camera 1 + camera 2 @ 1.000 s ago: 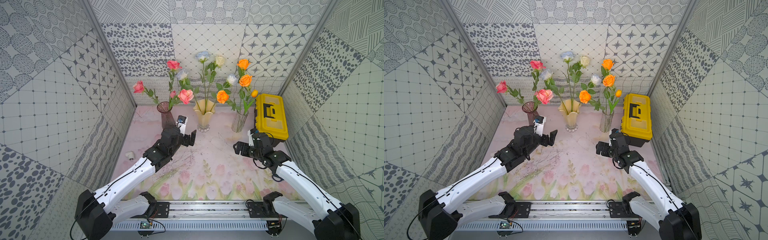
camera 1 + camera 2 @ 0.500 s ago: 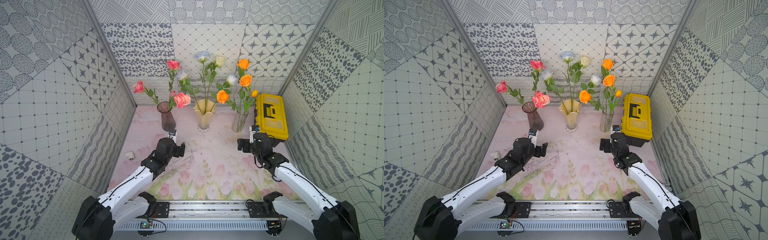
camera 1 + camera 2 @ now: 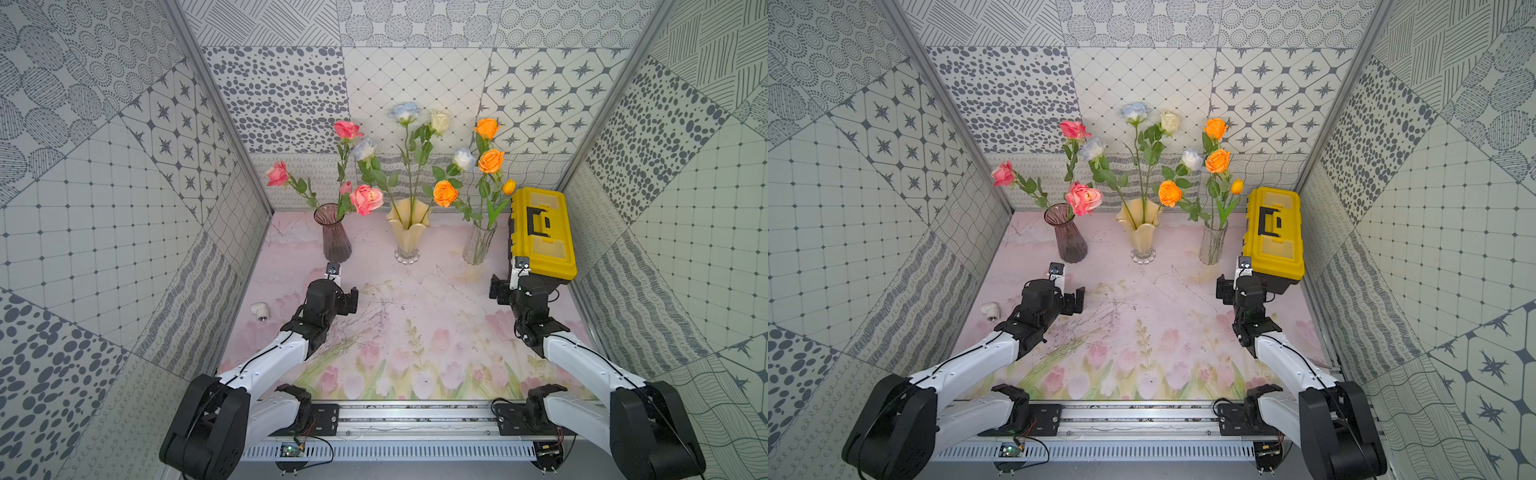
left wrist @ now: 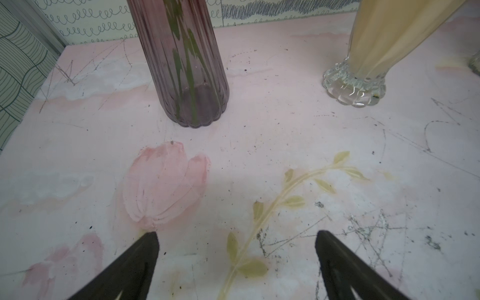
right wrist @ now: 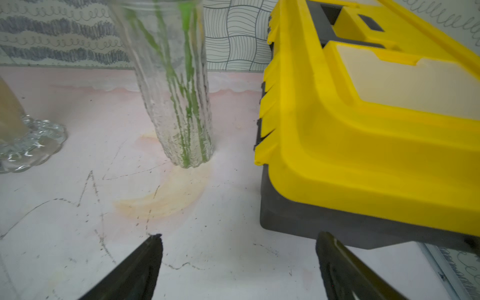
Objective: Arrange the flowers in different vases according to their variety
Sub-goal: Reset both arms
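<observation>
While in vases [image 3: 409,237], flowers [image 3: 491,160] roughly upright

**Bystanders in the booth**

We see a pink mat [image 3: 415,299] printed with pale tulips, scratched and speckled with dark marks. A yellow toolbox [image 3: 542,245] with a black handle and a dark grey base stands lid shut at the mat's right rear, against the wall. A small white elbow fitting [image 3: 259,311] lies near the left edge. Grey-patterned wall panels [image 3: 415,83] enclose it all.
</observation>
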Tool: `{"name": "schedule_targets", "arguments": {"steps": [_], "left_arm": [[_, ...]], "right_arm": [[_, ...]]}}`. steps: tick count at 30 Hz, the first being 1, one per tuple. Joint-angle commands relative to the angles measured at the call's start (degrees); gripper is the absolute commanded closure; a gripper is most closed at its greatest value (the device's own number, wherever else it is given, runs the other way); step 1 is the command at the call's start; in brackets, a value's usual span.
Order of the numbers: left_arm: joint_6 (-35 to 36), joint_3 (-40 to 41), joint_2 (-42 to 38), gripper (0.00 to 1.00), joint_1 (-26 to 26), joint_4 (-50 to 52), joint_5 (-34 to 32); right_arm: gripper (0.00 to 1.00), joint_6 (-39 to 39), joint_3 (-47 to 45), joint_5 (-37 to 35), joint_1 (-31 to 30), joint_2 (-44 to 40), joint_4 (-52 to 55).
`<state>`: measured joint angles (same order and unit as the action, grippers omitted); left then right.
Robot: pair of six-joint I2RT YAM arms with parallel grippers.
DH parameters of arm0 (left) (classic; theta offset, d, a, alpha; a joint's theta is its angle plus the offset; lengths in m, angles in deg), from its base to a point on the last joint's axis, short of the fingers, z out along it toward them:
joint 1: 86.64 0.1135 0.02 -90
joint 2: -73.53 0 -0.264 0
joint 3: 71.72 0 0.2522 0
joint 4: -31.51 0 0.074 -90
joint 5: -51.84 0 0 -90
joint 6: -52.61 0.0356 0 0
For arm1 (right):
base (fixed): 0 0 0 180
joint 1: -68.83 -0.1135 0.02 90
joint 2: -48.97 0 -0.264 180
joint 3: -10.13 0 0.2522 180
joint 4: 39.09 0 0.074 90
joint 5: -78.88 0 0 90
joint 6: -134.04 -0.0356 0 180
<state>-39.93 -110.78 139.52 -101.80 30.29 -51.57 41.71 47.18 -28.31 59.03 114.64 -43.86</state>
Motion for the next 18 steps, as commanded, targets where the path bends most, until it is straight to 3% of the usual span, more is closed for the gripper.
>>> {"name": "schedule_targets", "arguments": {"steps": [1, 18], "left_arm": [[1.2, 2.0, 2.1, 0.01, 3.4, -13.1, 5.0], [2.6, 3.1, 20.6, 0.01, 9.6, -33.3, 8.1]], "right_arm": [[0.03, 0.3, -1.0, 1.3, 1.6, 4.5, -12.6], [0.03, 1.7, -2.6, 4.7, 3.7, 23.9, -35.7]]}}
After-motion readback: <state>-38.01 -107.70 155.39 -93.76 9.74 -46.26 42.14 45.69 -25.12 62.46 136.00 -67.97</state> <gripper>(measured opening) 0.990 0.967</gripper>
